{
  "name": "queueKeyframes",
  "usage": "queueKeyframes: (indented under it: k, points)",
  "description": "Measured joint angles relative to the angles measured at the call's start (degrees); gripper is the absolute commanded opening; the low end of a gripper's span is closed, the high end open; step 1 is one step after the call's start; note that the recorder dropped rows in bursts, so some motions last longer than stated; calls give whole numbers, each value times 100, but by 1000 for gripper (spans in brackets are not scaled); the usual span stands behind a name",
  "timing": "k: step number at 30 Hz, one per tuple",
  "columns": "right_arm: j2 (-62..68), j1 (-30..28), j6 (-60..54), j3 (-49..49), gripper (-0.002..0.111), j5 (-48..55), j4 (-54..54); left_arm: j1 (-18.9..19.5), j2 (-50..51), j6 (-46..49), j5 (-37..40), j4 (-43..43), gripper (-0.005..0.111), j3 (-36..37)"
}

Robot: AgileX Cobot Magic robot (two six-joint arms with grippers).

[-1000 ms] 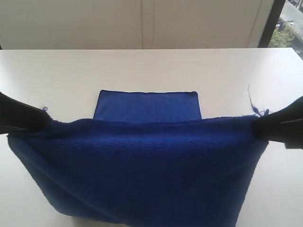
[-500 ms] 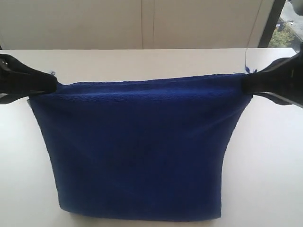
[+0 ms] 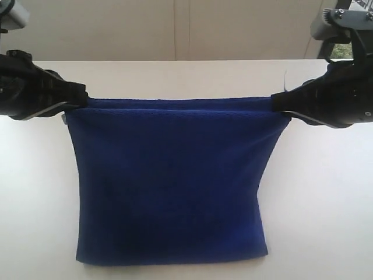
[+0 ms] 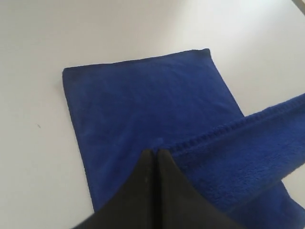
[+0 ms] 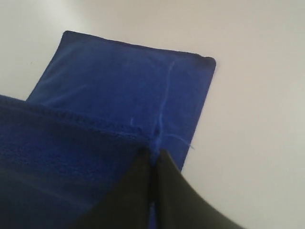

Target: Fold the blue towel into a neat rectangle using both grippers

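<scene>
The blue towel is folded over on the white table, its upper layer held taut by its two near corners. My left gripper is shut on the left corner, and my right gripper is shut on the right corner. Seen from the left wrist, the left gripper pinches the hemmed edge above the towel's flat lower layer. The right wrist view has the right gripper clamped on a corner with frayed threads, over the lower layer.
The white table extends around the towel on both sides. A pale wall runs behind the table's far edge. A window frame stands at the far right corner.
Both grippers have carried the towel's near edge down and away toward the far edge. The lifted layer now covers the flat part that showed behind it a second ago.
</scene>
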Motion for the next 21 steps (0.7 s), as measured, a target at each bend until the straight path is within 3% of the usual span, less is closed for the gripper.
queueKeyframes:
  k: [11,21]
  points:
    - [110,0,92,-532,0,-94,-217,0,453,0,-560,-25,0,-232]
    - [995,0,145,-554,0,-621,-239,0,1241,-11,-1036,-172,0,-242]
